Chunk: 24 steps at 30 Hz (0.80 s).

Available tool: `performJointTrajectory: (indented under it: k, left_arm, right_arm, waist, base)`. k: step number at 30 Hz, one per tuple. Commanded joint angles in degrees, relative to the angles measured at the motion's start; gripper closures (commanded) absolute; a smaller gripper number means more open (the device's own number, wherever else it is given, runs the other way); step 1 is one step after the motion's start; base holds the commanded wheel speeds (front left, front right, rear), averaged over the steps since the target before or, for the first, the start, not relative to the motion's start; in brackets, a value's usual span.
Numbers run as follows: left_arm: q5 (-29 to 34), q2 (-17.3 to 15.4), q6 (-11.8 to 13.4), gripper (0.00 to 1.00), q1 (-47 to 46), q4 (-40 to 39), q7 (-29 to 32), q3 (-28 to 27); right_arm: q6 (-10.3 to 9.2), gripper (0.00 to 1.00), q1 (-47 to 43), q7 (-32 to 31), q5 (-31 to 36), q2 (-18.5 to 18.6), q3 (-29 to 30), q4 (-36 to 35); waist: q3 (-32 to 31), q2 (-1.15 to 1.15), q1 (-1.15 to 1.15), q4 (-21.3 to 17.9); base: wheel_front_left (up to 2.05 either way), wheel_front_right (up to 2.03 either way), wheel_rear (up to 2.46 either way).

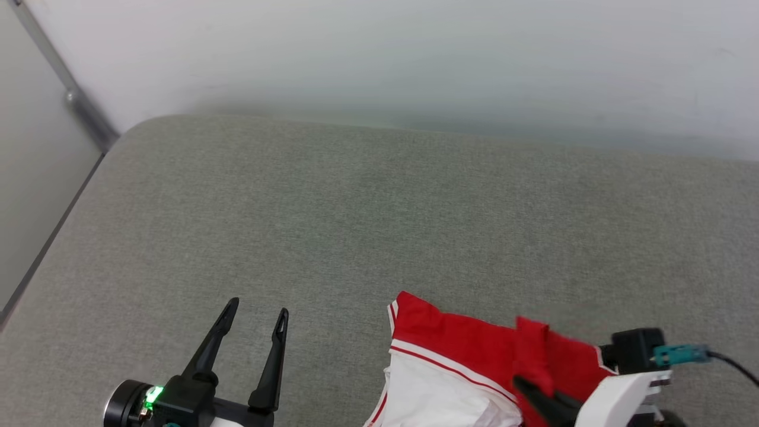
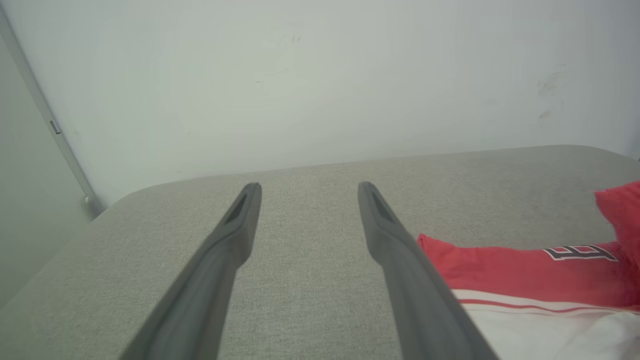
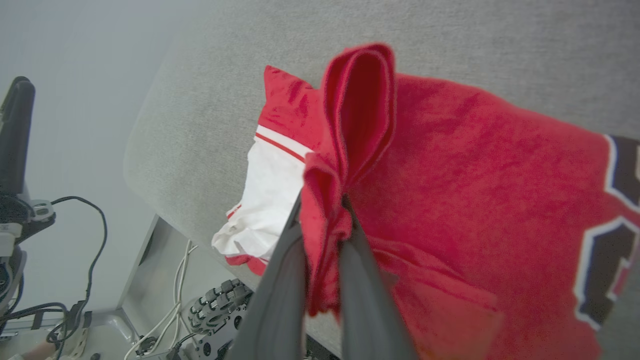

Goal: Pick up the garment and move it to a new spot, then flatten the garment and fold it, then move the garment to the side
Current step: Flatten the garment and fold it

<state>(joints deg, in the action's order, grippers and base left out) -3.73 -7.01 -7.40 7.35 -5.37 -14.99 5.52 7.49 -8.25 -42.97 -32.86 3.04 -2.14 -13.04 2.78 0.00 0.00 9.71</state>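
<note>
Spread left tool (image 2: pixel 308 186), garment (image 2: pixel 500 272) beside it

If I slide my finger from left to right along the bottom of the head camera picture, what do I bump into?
First the left gripper with its fingers spread → the red-and-white T-shirt → the teal plug → the black cable.

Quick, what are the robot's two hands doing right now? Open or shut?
The left end effector is open, holding nothing.
The right end effector is closed on a fold of the red garment.
</note>
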Motion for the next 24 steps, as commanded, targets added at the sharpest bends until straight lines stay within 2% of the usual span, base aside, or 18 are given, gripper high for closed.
performJointTrajectory:
  k: [1,10,19,20,21,22,23,24]
  left_arm:
    - [-0.05,-0.46,-0.05,0.00,-0.20,0.28,-0.26,0.44]
    - [-0.32,-0.60,-0.07,0.00,0.15,0.30,-0.26,0.91]
    - [-0.39,-0.59,-0.07,0.00,-1.00,0.61,-0.25,1.76]
    - [-0.42,-0.54,-0.07,0.00,-1.08,0.60,-0.25,1.64]
    - [-0.45,-0.53,-0.07,0.00,-1.08,0.61,-0.25,1.53]
    - [-0.45,-0.53,-0.07,0.00,-1.08,0.61,-0.25,1.53]
    - [-0.47,-0.53,-0.08,0.00,-1.07,0.63,-0.26,1.46]
    - [-0.49,-0.51,-0.08,0.00,-1.06,0.66,-0.26,1.44]
  right_arm:
    - [0.00,1.00,0.45,1.48,-2.19,-0.16,-2.10,1.46]
    - [0.00,1.00,6.32,7.41,-9.18,-0.21,-11.44,10.98]
    - [0.00,1.00,13.88,12.34,-9.86,-0.20,-16.59,23.21]
    - [0.00,0.80,14.73,12.93,-9.71,-0.20,-17.07,24.04]
    - [0.00,0.17,15.38,13.66,-9.65,-0.20,-17.30,24.68]
    - [0.00,0.17,15.38,13.66,-9.65,-0.20,-17.30,24.68]
    - [0.00,0.00,15.82,14.13,-9.65,-0.17,-17.70,25.48]
    - [0.00,0.00,16.14,14.41,-9.68,-0.20,-18.47,25.83]
  waist:
    - [-0.44,0.00,0.00,0.82]
    - [-0.86,0.00,0.00,2.43]
    - [0.06,0.00,0.00,4.06]
    - [0.19,0.00,0.00,4.15]
    - [0.31,0.00,0.00,4.23]
    - [0.31,0.00,0.00,4.23]
    - [0.41,0.00,0.00,4.30]
    - [0.49,0.00,0.00,4.37]
  base:
    - [0.00,0.00,0.00]
    - [0.00,0.00,0.00]
    - [0.00,0.00,0.00]
    - [0.00,0.00,0.00]
    - [0.00,0.00,0.00]
    - [0.00,0.00,0.00]
    - [0.00,0.00,0.00]
    - [0.00,0.00,0.00]
